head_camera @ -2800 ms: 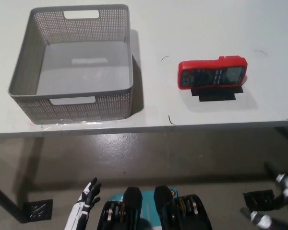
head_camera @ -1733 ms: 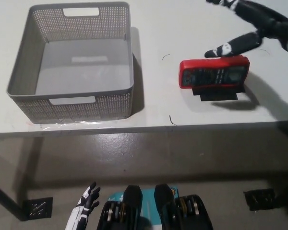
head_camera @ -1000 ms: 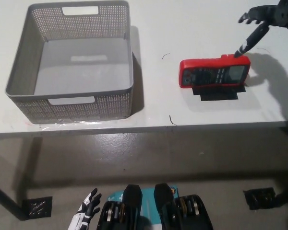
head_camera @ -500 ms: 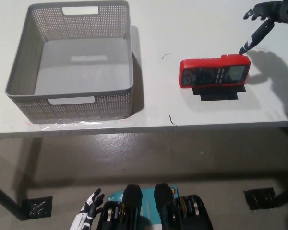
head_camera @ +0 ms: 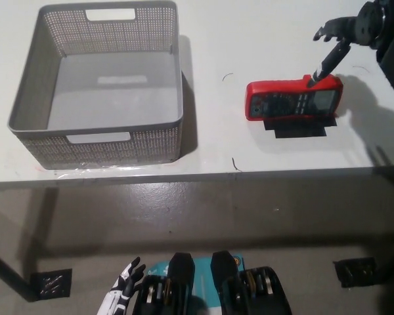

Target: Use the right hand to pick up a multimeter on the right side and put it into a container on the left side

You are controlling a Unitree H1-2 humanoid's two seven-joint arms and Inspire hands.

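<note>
Right hand (head_camera: pixel 354 33): fingers spread, one fingertip at multimeter's top edge, holding nothing | multimeter (head_camera: pixel 292 100): on surface (head_camera: pixel 262 39), right of container (head_camera: pixel 98 85) | left hand (head_camera: pixel 121 295): low, fingers apart

**Legible markings: none**

Multimeter (head_camera: pixel 293 100), red case, dark face: keys and display are visible, but their lettering is too small to read. Basket (head_camera: pixel 97 141), grey mesh: a pale rectangular patch on its floor, nothing readable on it. Tabletop (head_camera: pixel 249 39), white: thin dark curved corner marks around the multimeter, no characters. Floor plate (head_camera: pixel 51 286), dark: pale scuffs, unreadable.
</note>
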